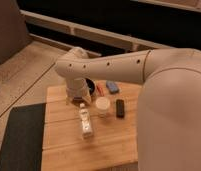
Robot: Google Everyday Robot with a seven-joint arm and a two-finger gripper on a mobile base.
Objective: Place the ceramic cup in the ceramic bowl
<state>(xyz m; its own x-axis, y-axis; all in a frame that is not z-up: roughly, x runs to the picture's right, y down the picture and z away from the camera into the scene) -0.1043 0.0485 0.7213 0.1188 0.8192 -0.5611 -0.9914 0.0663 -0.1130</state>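
Plainly cream cup (pixel 102 106), tool (pixel 77 97) beside bowl (pixel 90 84)

An indoor test space is suggested by a speckled hard floor (pixel 29 70), a dark mat (pixel 19 135) and a wooden tabletop (pixel 114 142).

I see the cream-white gripper (pixel 77 96) just left of the near-black ceramic bowl (pixel 90 84), and the cream ceramic cup (pixel 102 106) by a black block (pixel 120 108).

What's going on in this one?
A robot arm reaches across the wooden table, its end effector down at the back left, beside the round dark ceramic bowl. The small cream-white ceramic cup stands untouched in front of the bowl, between a clear bottle and a black block.
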